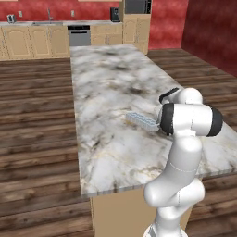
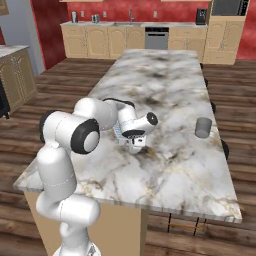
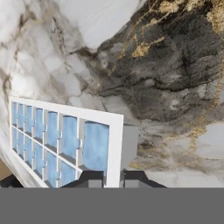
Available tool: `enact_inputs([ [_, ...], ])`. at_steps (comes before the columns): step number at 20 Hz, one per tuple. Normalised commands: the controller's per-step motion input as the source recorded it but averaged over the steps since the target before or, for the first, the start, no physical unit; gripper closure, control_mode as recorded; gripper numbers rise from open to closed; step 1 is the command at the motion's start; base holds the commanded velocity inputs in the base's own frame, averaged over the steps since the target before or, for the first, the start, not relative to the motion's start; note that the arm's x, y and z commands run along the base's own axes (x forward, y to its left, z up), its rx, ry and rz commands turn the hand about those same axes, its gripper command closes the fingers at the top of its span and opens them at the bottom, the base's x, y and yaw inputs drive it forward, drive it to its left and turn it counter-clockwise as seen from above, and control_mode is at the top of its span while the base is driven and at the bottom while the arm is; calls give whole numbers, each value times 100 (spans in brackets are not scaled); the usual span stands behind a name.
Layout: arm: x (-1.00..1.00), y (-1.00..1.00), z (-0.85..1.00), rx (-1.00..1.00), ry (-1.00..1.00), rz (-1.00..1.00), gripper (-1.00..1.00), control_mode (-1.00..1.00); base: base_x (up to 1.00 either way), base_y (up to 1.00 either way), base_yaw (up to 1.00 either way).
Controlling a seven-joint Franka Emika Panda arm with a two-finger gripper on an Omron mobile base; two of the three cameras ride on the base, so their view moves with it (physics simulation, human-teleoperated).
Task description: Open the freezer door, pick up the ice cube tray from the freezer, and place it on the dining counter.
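- The end effector [image 3: 114, 178] pinches the white rim of the ice cube tray [image 3: 61, 142], jaws narrow.
- The arm bends low over the marble surface [image 1: 111, 88].
- The tray is held tilted just above the surface; the arm hides part of it.

The gripper [image 3: 113, 178] hangs low over the dining counter [image 1: 106, 83], fingertips closed on the end rim of the ice cube tray [image 3: 61, 142], which is held tilted just over the counter top. In the hand view the tray stretches away to the left of the fingertips, with bare counter above and to the right of them. In the right base view a cup [image 2: 203, 127] stands on the same counter, well apart to the right of the gripper [image 2: 134, 146]. Behind the gripper, past the counter's far end, wall cabinets [image 1: 32, 40] and a dishwasher [image 1: 79, 35] line the back wall
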Motion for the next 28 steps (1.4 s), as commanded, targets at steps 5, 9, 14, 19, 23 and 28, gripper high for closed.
enact_inputs([
  [5, 0, 0, 0, 0, 0, 0, 100, -100, 0, 0, 0],
  [9, 0, 0, 0, 0, 0, 0, -100, -100, 0, 0, 0],
  [14, 0, 0, 0, 0, 0, 0, -100, -100, 0, 0, 0],
  [19, 0, 0, 0, 0, 0, 0, -100, -100, 0, 0, 0],
  [23, 0, 0, 0, 0, 0, 0, -100, -100, 0, 0, 0],
  [28, 0, 0, 51, -4, 2, 0, -100, -100, 0, 0, 0],
])
